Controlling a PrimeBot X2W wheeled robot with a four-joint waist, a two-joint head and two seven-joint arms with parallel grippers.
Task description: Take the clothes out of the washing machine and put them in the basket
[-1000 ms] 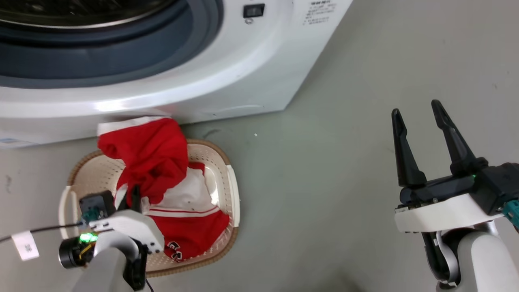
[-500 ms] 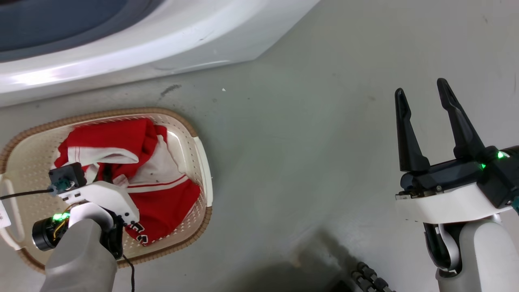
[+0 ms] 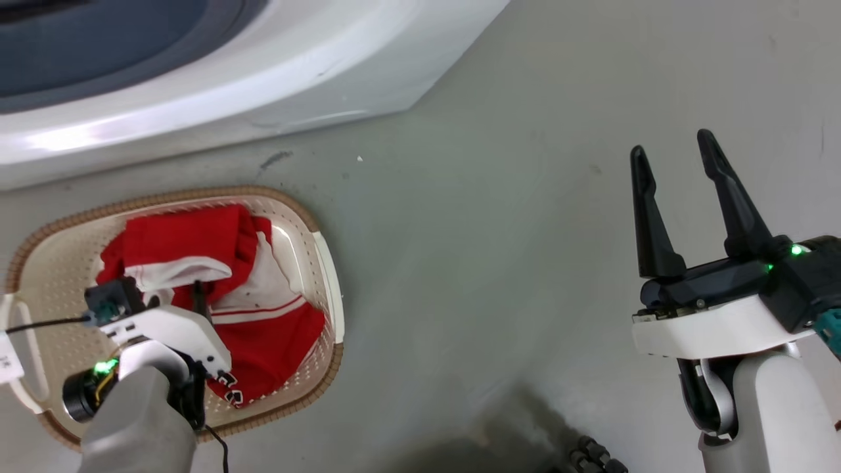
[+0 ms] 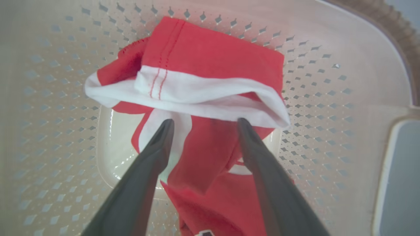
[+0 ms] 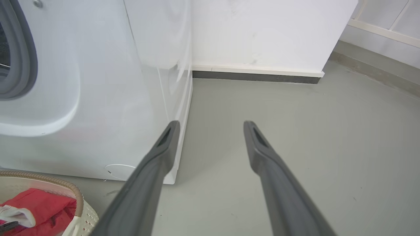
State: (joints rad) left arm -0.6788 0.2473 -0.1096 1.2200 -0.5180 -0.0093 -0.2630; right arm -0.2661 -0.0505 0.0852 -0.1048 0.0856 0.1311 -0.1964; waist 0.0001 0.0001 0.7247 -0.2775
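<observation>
The red and white clothes [image 3: 190, 240] lie crumpled inside the cream basket [image 3: 289, 203] on the floor in front of the white washing machine [image 3: 295, 72]. My left gripper [image 3: 177, 299] hovers low over the basket. In the left wrist view my left gripper [image 4: 204, 122] is open, its fingers spread just above the clothes [image 4: 210, 55] and gripping nothing, with the perforated basket wall [image 4: 328, 82] all around. My right gripper [image 3: 670, 164] is open and holds nothing over bare floor far to the right. The right wrist view has my right gripper [image 5: 211, 124], the washing machine [image 5: 98, 98] and a basket corner [image 5: 77, 193].
Grey floor surrounds the basket. A white wall with a dark baseboard [image 5: 256, 76] runs behind the washer. A ribbed dark part [image 3: 591, 456] shows at the bottom edge of the head view. A thin black cable [image 3: 39, 323] runs left from my left wrist.
The head camera has tilted down. The clothes hung from my left gripper above the basket a second ago and now lie in the basket, released. My right gripper has barely moved.
</observation>
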